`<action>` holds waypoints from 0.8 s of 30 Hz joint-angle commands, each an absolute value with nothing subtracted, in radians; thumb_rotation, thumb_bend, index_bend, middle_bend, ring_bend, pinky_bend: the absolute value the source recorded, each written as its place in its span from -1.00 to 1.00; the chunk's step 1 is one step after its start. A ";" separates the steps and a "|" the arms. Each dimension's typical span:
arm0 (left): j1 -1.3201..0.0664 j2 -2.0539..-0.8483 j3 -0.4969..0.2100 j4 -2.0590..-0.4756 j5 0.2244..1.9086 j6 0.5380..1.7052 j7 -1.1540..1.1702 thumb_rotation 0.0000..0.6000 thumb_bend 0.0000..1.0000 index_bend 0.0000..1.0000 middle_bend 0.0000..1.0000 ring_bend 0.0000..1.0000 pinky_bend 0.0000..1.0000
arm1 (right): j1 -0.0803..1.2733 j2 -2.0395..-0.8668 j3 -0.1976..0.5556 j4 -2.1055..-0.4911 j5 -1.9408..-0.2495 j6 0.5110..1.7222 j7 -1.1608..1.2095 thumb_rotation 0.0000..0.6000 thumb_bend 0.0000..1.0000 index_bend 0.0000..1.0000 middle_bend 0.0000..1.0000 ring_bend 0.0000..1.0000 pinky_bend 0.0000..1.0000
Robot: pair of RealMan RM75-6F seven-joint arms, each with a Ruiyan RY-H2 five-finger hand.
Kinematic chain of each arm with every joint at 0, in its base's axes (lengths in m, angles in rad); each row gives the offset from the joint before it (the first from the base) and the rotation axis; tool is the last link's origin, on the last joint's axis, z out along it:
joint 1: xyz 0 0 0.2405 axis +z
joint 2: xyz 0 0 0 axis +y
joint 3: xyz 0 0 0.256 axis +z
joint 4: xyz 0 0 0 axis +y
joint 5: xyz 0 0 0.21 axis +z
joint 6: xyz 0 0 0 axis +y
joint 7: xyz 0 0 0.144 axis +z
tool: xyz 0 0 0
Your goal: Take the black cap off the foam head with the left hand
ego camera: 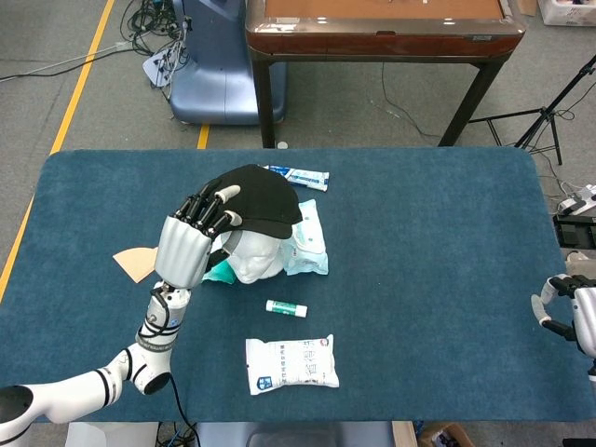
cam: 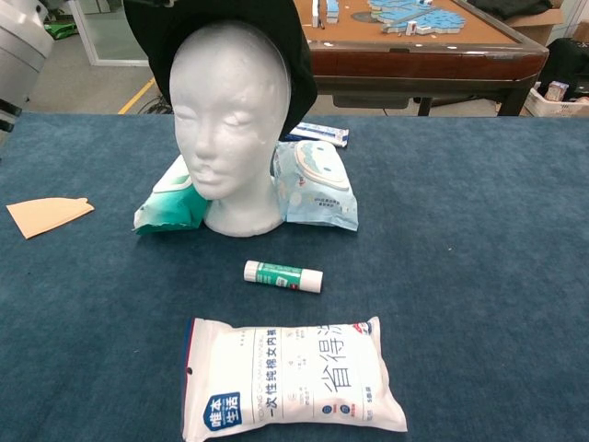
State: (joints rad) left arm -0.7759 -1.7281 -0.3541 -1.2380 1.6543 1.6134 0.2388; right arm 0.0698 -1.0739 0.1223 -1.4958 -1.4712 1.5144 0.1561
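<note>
The black cap [ego camera: 256, 197] is tilted up off the brow of the white foam head [ego camera: 250, 260], whose face is bare; its back edge still hangs behind the crown. My left hand [ego camera: 191, 244] grips the cap's front edge, fingers curled over it. In the chest view the foam head [cam: 225, 115] stands upright with the cap [cam: 285, 55] lifted above and behind it, and only the left forearm [cam: 18, 46] shows at the top left corner. My right hand [ego camera: 570, 312] hovers at the table's right edge, fingers curled around nothing.
Around the foam head lie a green packet [cam: 170, 207], a blue wipes pack [cam: 317, 184] and a toothpaste box [cam: 317, 134]. A glue stick [cam: 282, 275] and a white underwear pack [cam: 290, 378] lie nearer me. A tan paper piece [cam: 46, 214] sits at the left.
</note>
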 commanded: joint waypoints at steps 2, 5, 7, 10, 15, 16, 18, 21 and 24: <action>-0.787 -1.723 -0.364 -1.252 1.636 1.596 0.250 1.00 -0.28 0.18 -0.43 -0.64 -0.13 | 0.070 -1.072 0.123 -1.495 -1.471 1.516 0.159 1.00 -0.12 0.49 0.20 0.02 0.13; -0.793 -1.720 -0.369 -1.258 1.628 1.588 0.262 1.00 -0.28 0.18 -0.43 -0.64 -0.13 | 0.070 -1.072 0.122 -1.495 -1.474 1.516 0.160 1.00 -0.12 0.49 0.20 0.02 0.13; -0.798 -1.717 -0.375 -1.263 1.618 1.581 0.271 1.00 -0.28 0.18 -0.43 -0.64 -0.13 | 0.071 -1.072 0.120 -1.495 -1.475 1.515 0.159 1.00 -0.12 0.50 0.20 0.02 0.13; -0.804 -1.712 -0.386 -1.266 1.602 1.571 0.283 1.00 -0.28 0.19 -0.43 -0.64 -0.13 | 0.072 -1.074 0.119 -1.495 -1.474 1.511 0.157 1.00 -0.12 0.50 0.20 0.02 0.13; -0.819 -1.701 -0.409 -1.265 1.561 1.538 0.299 1.00 -0.28 0.19 -0.43 -0.64 -0.13 | 0.076 -1.077 0.118 -1.493 -1.474 1.505 0.155 1.00 -0.12 0.50 0.20 0.02 0.12; -0.821 -1.700 -0.412 -1.265 1.555 1.535 0.300 1.00 -0.28 0.19 -0.43 -0.64 -0.13 | 0.077 -1.077 0.118 -1.493 -1.474 1.504 0.155 1.00 -0.12 0.50 0.20 0.02 0.13; -0.825 -1.698 -0.418 -1.266 1.540 1.526 0.305 1.00 -0.28 0.19 -0.43 -0.64 -0.13 | 0.078 -1.078 0.118 -1.493 -1.474 1.502 0.154 1.00 -0.12 0.50 0.20 0.02 0.13; -0.829 -1.697 -0.429 -1.261 1.513 1.514 0.321 1.00 -0.28 0.19 -0.43 -0.64 -0.13 | 0.078 -1.078 0.117 -1.493 -1.475 1.503 0.154 1.00 -0.12 0.50 0.20 0.02 0.13; -0.827 -1.696 -0.443 -1.268 1.470 1.502 0.355 1.00 -0.28 0.19 -0.43 -0.64 -0.13 | 0.077 -1.078 0.116 -1.492 -1.475 1.503 0.155 1.00 -0.12 0.50 0.20 0.02 0.13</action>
State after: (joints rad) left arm -0.8273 -1.6970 -0.4330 -1.2647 1.4918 1.5103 0.3354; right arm 0.0775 -1.0785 0.1160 -1.4921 -1.4746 1.5029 0.1547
